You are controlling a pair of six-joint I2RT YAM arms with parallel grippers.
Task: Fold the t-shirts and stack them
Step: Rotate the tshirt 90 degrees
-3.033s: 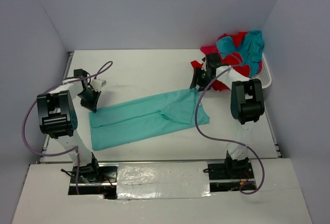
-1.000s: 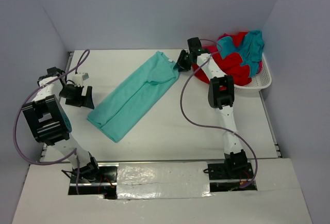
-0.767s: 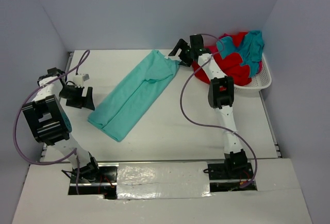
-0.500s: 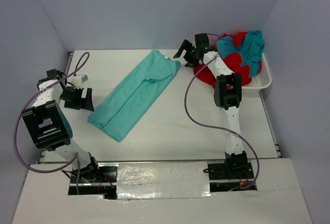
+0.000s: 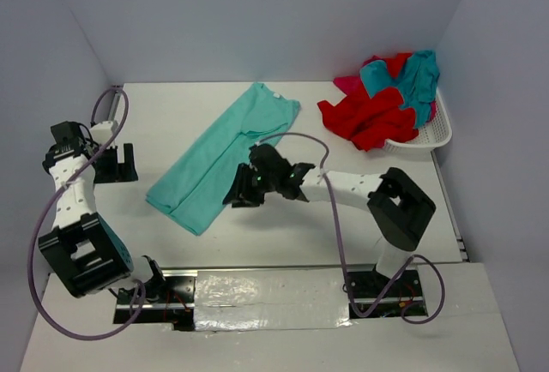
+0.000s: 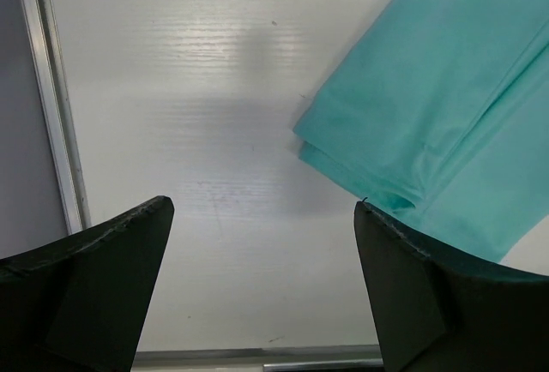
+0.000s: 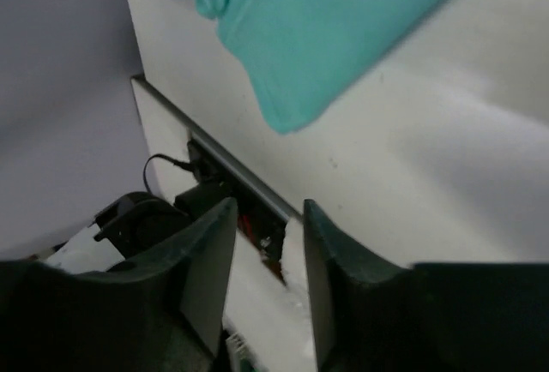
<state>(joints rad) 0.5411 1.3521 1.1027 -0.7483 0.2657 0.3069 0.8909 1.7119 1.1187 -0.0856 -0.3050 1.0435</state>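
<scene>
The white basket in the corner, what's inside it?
A heap of crumpled t-shirts, red, teal and some pink, spills over the basket rim. The basket's floor, and anything under the heap, is covered.

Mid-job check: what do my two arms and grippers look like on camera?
The left arm and right arm have white links with bulky black joints. A purple cable loops along each. The left gripper and right gripper are black, with broad matte fingers.

My right wrist view is blurred; the teal shirt (image 7: pixel 343 29) runs off its top edge, and in the top view piled shirts (image 5: pixel 386 106) hide most of the basket (image 5: pixel 439 125).
</scene>
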